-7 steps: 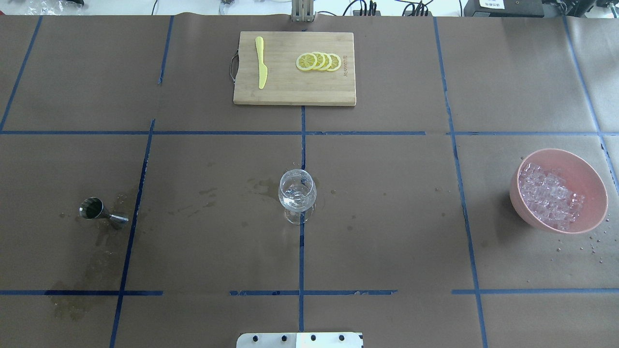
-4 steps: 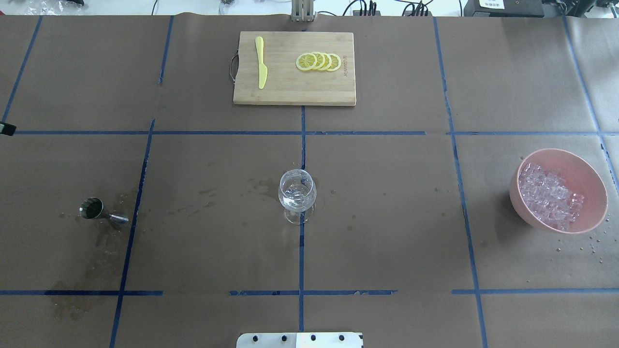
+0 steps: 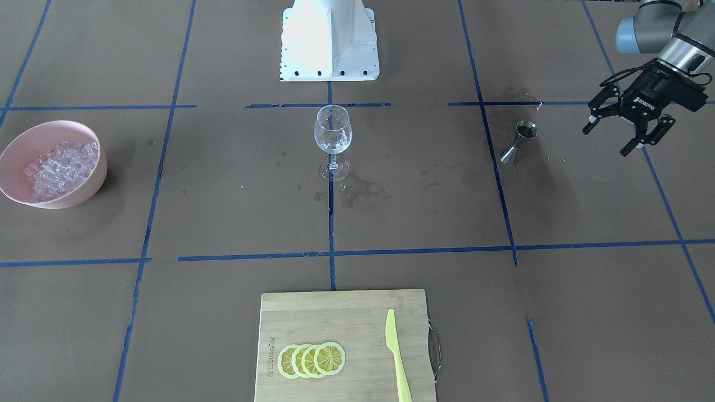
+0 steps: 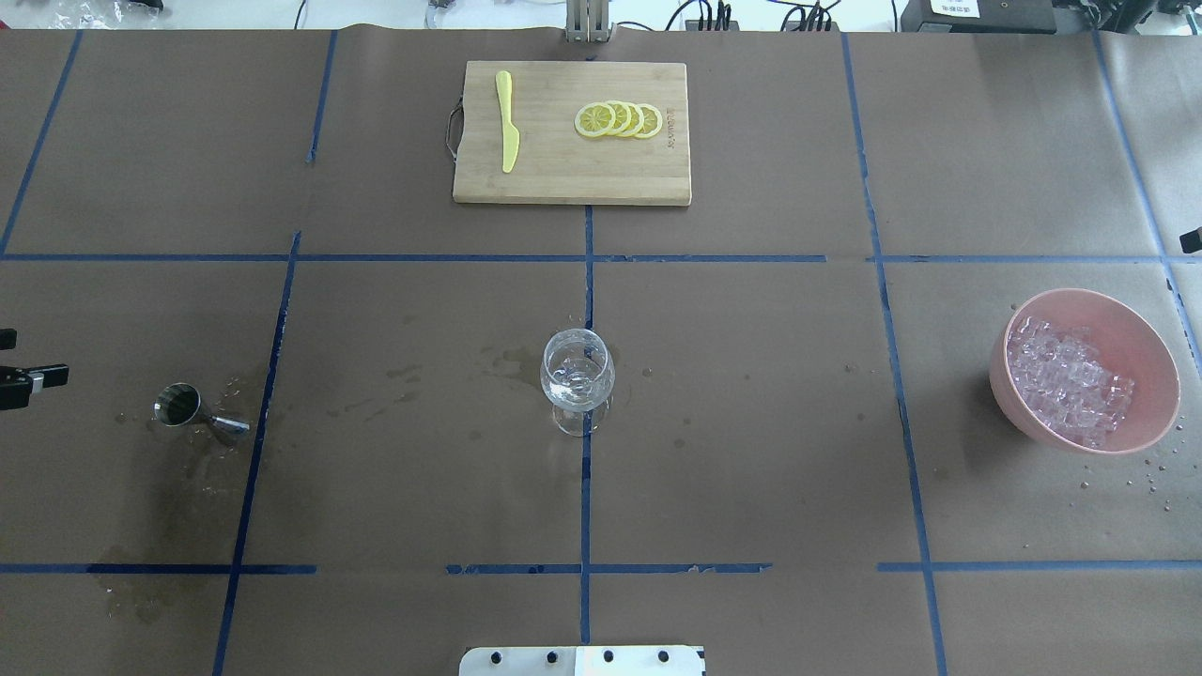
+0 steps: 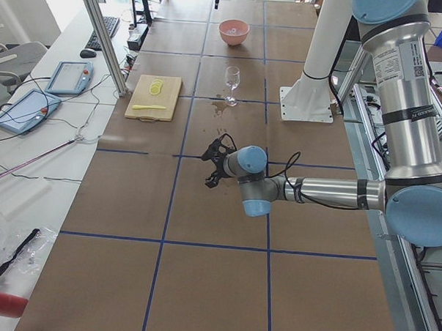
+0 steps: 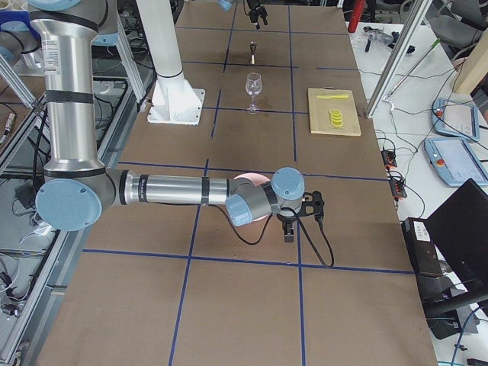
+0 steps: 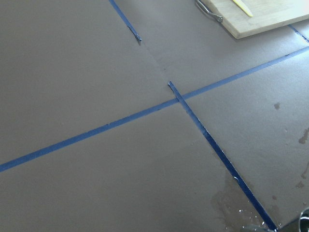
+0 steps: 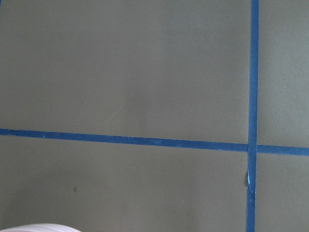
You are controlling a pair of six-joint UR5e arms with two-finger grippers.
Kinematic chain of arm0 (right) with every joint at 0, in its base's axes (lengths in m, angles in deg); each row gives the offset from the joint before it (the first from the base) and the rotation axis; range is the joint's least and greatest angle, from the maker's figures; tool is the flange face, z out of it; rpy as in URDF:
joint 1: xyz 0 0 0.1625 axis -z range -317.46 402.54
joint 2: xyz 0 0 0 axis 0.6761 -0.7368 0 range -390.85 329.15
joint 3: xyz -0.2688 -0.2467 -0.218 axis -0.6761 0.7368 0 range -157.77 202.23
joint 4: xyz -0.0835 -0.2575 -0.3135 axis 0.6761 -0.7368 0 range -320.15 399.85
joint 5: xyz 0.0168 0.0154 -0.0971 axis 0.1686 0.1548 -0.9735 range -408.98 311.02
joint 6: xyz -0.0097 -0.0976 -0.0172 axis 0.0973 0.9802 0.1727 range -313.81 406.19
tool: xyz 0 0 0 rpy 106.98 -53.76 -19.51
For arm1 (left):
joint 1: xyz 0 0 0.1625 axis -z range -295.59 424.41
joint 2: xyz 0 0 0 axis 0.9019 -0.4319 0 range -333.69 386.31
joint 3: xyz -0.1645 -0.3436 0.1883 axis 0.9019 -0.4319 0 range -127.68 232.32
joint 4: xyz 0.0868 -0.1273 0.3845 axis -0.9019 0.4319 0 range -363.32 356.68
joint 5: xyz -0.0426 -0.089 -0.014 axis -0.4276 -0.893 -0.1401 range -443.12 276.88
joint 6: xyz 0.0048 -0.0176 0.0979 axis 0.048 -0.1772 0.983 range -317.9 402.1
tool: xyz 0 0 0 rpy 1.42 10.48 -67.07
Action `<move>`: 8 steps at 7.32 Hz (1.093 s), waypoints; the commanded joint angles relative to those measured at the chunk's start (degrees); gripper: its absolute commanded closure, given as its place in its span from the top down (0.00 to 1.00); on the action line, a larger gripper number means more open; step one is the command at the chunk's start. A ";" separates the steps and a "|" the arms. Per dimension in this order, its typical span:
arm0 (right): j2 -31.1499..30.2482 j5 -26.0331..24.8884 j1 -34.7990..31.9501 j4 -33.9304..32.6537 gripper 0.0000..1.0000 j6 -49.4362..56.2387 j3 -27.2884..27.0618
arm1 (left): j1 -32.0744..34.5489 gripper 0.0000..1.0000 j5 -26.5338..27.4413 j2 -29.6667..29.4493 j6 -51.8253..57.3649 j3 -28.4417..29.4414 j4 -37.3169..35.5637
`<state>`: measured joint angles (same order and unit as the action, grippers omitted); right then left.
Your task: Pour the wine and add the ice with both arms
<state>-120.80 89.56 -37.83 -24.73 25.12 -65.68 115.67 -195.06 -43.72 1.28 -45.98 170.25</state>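
Observation:
A steel jigger (image 3: 518, 140) stands on stained paper, with dark wine (image 3: 526, 131) in its top cup; it also shows in the overhead view (image 4: 184, 409). The wine glass (image 3: 333, 133) stands mid-table (image 4: 577, 376). Ice (image 3: 56, 164) fills a pink bowl (image 3: 84, 190), also seen from overhead (image 4: 1150, 347). My left gripper (image 3: 605, 142) is open and empty, in the air beside the jigger on the outer side. One of its fingertips (image 4: 45, 377) shows at the overhead view's left edge. My right gripper (image 6: 293, 223) hovers by the bowl, open and empty.
A bamboo cutting board (image 4: 563, 178) with lemon slices (image 4: 620, 119) and a yellow knife (image 4: 507, 122) lies at the far middle. The white pedestal (image 3: 329, 44) stands at the robot's side. Wet stains (image 4: 202, 469) lie around the jigger and glass.
The left gripper's fingers have come in at the overhead view's left edge and moved nearer the jigger. A tip of the right gripper has appeared at the right edge.

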 commanded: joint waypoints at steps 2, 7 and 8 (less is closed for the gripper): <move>-0.14 0.77 0.04 0.06 1.00 -0.02 -0.51 | -11.84 0.99 15.22 5.78 -5.02 -0.05 8.55; 0.04 0.86 0.04 0.06 1.00 -0.02 -0.69 | -36.11 0.99 45.18 6.84 -19.55 -0.05 8.55; -0.14 1.04 0.04 -0.02 1.00 -0.02 -0.69 | -40.92 0.99 51.93 6.84 -21.39 -0.05 8.46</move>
<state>-120.81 90.45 -37.79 -24.68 25.07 -66.34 79.99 -150.62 -36.94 -17.83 -46.03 178.76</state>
